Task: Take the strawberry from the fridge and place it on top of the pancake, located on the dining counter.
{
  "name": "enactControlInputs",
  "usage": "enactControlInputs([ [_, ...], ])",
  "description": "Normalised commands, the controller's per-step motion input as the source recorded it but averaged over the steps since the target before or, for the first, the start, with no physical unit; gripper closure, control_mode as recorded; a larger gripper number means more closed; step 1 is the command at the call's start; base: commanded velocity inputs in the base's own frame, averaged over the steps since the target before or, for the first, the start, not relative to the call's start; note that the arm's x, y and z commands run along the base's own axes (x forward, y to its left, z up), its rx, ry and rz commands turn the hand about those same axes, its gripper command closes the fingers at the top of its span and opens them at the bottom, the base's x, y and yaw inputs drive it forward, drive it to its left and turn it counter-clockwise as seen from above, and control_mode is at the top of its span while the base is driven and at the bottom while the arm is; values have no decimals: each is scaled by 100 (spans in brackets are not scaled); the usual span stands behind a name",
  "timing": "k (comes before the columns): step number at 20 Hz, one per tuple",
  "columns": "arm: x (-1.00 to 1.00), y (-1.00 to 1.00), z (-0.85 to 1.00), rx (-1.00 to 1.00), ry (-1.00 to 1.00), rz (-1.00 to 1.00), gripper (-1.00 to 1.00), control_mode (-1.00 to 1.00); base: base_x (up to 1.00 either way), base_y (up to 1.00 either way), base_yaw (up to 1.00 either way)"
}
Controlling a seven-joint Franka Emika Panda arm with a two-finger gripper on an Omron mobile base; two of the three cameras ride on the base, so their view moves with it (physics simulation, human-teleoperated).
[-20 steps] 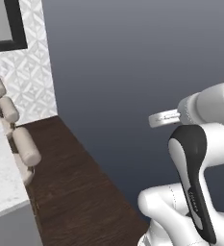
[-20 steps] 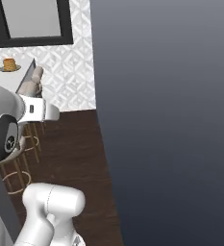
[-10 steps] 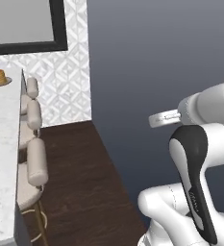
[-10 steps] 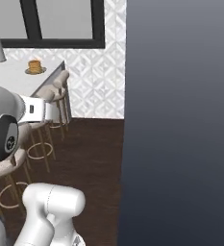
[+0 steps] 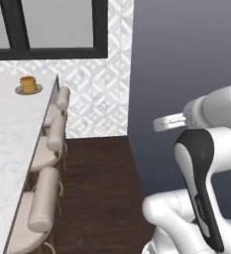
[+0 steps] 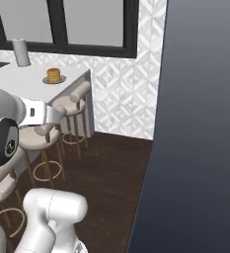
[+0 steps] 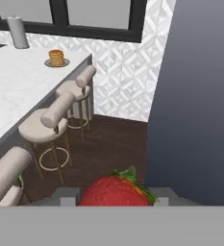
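Now we are carrying the small red strawberry with its green leaves [image 7: 116, 191] toward the white marble-look bench [image 7: 17, 91], and the gripper [image 7: 114, 196] is clenched on the fruit, which sits between its two grey tips at the bottom of the hand view. By our reckoning the fetch is done and the carry is under way.

Reading left to right in the hand view: a grey upright cylinder [image 7: 18, 32] stands at the far end of the bench by the black-framed window [image 7: 99, 18]; the short golden-brown pancake stack on its round grey plate [image 7: 56, 58] sits near the bench's right edge, well apart from us; a row of beige padded stools on brass legs [image 7: 60, 115] lines that edge; then comes open dark wood floor [image 7: 111, 144]; last, a tall dark grey panel [image 7: 200, 96] closes the right side.

To do this well, we should keep the grip steady, approach the stack from above, and lower the fruit onto its middle before letting go. The floor lane between stools and dark panel looks free; the stool backs and the bench edge are what we must clear.
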Motion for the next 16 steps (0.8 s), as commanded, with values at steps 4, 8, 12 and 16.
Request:
enactControlInputs([
  [4,0,0,0,0,0,0,100,100,100,-41,39],
  [8,0,0,0,0,0,0,100,100,100,-46,39],
  [12,0,0,0,0,0,0,100,100,100,-49,39],
  [16,0,0,0,0,0,0,100,100,100,-45,39],
])
